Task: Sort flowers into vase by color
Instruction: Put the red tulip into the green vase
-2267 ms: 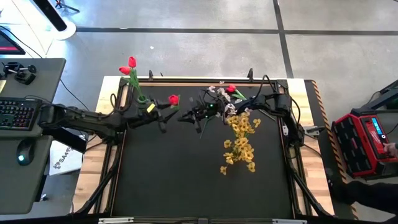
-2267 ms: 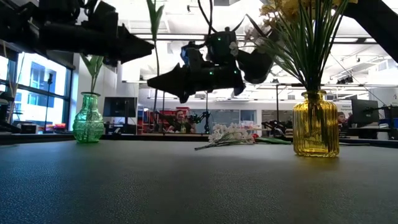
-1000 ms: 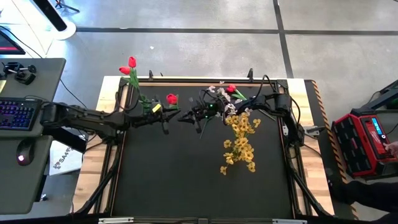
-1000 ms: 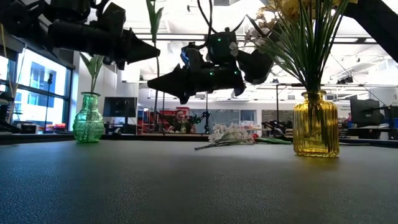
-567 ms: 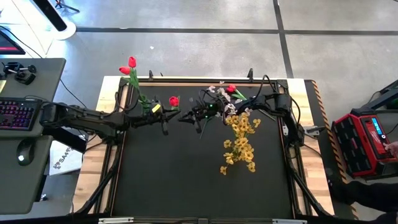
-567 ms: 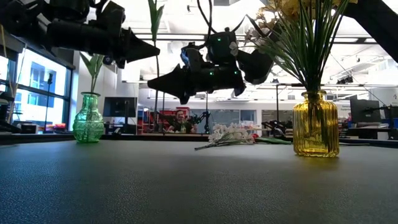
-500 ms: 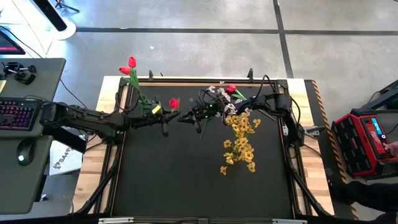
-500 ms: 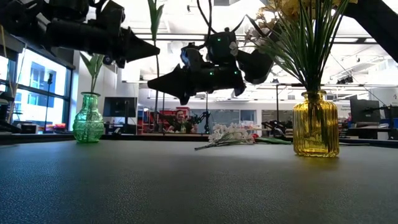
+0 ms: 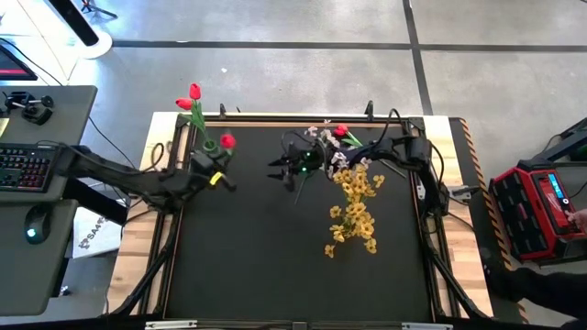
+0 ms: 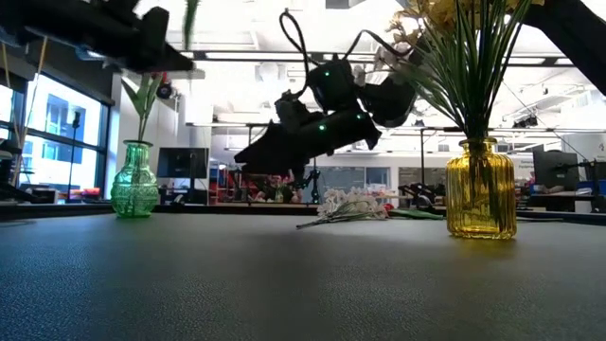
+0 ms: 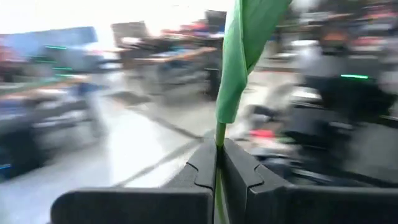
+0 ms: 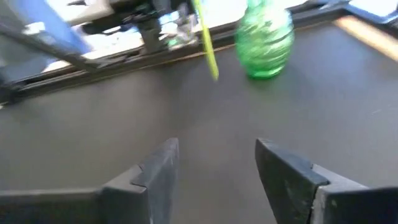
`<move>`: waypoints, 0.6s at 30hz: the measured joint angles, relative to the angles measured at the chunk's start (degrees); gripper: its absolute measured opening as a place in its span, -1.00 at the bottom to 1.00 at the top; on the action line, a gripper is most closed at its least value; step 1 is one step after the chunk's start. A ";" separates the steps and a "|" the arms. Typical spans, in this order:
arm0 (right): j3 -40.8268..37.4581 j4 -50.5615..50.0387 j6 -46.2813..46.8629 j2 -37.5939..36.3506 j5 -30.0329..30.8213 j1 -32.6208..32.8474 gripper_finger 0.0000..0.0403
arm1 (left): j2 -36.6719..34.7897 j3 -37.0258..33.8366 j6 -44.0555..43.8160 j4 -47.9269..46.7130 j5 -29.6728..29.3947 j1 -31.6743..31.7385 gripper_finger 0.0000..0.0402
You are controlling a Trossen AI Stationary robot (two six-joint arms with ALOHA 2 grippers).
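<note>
One tulip stem point(image 11: 219, 134) between left pincer point(image 11: 219, 165) fingers

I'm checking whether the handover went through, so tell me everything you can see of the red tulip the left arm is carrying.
The red tulip is an artificial flower with a red head, a thin green stem and a broad green leaf. The left gripper is shut on the stem, which rises between its fingers. It hangs above the table, near the green vase that already holds two other tulips. The right gripper stands open and apart.
</note>
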 joint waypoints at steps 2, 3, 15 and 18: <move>0.00 0.58 -0.77 0.00 3.10 0.87 0.00 | -2.58 0.00 3.76 -0.01 -9.69 -2.32 -1.00; 0.00 0.65 -1.34 0.00 3.95 1.25 0.00 | -3.61 0.00 6.12 0.13 -14.42 -3.21 -1.00; 0.00 0.88 -2.46 0.01 5.37 2.60 -0.03 | -7.56 0.02 29.22 12.60 -27.73 -3.59 -1.00; 0.00 0.88 -2.38 0.00 5.44 2.62 -0.03 | -7.90 0.02 36.13 18.64 -27.08 -2.46 -1.00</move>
